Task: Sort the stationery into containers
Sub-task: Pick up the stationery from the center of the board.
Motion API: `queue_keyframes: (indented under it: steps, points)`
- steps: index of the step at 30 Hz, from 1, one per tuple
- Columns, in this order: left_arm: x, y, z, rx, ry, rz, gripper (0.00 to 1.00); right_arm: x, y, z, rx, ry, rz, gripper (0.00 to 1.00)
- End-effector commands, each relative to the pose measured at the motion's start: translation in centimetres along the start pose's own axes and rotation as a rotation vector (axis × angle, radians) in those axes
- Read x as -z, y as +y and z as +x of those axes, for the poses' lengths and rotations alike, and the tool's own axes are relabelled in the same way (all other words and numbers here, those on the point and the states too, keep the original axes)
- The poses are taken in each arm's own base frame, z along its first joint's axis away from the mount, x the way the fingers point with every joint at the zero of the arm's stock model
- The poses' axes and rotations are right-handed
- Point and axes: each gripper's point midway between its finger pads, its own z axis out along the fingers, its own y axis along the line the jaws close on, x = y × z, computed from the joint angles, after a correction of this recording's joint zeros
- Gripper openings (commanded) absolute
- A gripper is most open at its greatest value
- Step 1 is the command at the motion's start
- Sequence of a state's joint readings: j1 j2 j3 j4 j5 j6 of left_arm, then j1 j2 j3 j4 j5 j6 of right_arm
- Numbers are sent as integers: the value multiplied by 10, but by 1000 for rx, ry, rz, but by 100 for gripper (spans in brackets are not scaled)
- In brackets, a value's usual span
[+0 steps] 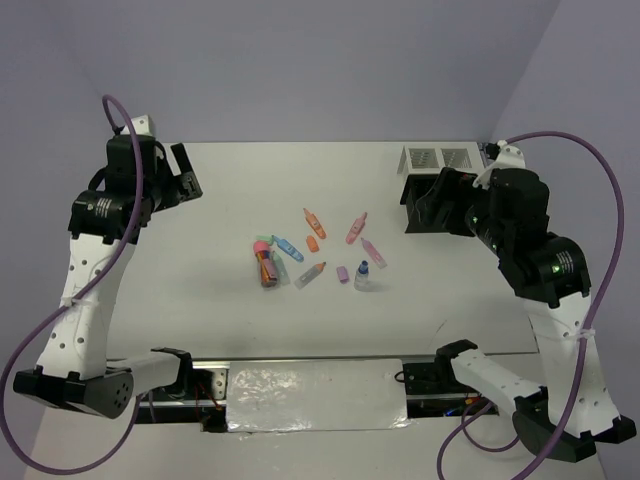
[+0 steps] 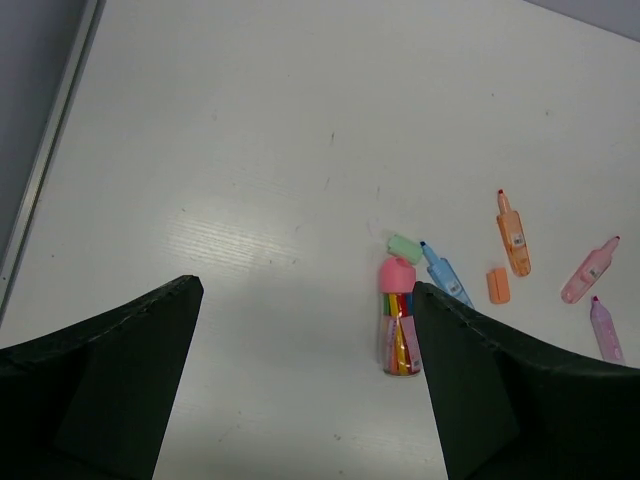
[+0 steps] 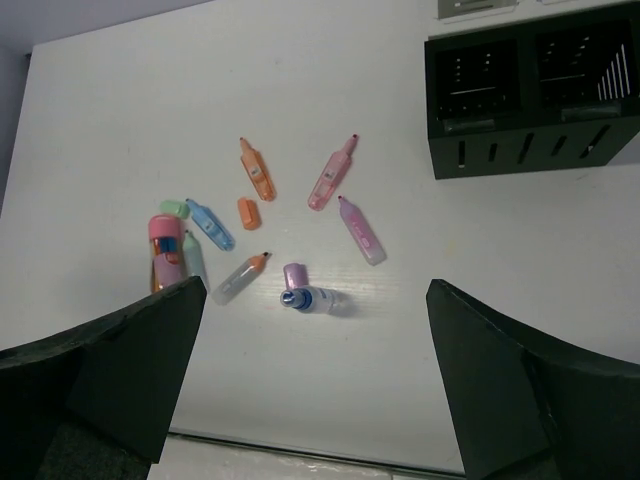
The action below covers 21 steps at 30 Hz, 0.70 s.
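Note:
The stationery lies loose mid-table: an orange marker (image 1: 314, 222), a pink marker (image 1: 356, 228), a blue marker (image 1: 290, 248), a pink-capped tube (image 1: 266, 266), a purple block (image 1: 342, 272) and a blue-capped bottle (image 1: 362, 276). The black organiser (image 3: 530, 100) and the white mesh tray (image 1: 440, 158) stand at the back right. My left gripper (image 2: 310, 400) is open and empty, raised at the far left. My right gripper (image 3: 315, 390) is open and empty, high above the table. In the top view it partly hides the organiser.
An orange cap (image 3: 248, 213), a green cap (image 3: 175, 208), a purple marker (image 3: 360, 230) and a clear orange-tipped marker (image 3: 240, 278) lie in the same cluster. The table's near edge (image 3: 300, 445) runs well in front of the bottle. The left table edge (image 2: 50, 150) shows beside the left gripper.

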<state>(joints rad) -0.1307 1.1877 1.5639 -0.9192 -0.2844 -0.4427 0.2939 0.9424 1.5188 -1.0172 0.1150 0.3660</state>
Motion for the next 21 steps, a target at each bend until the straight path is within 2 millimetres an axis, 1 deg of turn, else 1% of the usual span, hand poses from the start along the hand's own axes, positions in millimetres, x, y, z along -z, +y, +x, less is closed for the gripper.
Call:
queue_keyframes:
  steps: [1, 5, 8, 10, 13, 14, 15, 17, 18, 19, 20, 21]
  points:
    - [7, -4, -19, -10, -56, 9, 99, 4, 5, -14, -17, -43, -20, 100]
    - [6, -4, -22, -3, -50, 0, 99, 1, 4, -12, -8, -31, -11, 100]
    - [0, -8, -19, 17, -28, 4, 99, -4, 3, -6, -5, -6, -3, 100]
    - [-6, -10, -13, 42, 1, 2, 99, -12, -2, 1, -11, 36, 30, 100]
    - [-21, -21, 6, 41, 90, 39, 99, -22, -8, 15, -3, 111, 72, 100]
    - [-29, -23, 15, 42, 130, 33, 99, -26, -11, 20, -2, 127, 89, 100]
    - [-39, -22, 32, 55, 174, 12, 99, -28, -13, 26, 3, 148, 98, 100]
    - [-54, -27, 57, 55, 239, 0, 99, -34, -16, 35, 7, 181, 106, 100]
    - [-61, -37, 78, 54, 288, -3, 99, -37, -15, 38, 7, 188, 101, 100]
    - [-65, -42, 91, 48, 324, -8, 99, -39, -14, 41, 5, 196, 94, 100]
    - [-73, -49, 107, 60, 373, -24, 99, -42, -11, 47, 1, 212, 75, 100]
    - [-76, -57, 129, 35, 419, -24, 98, -44, -9, 49, 0, 218, 64, 100]
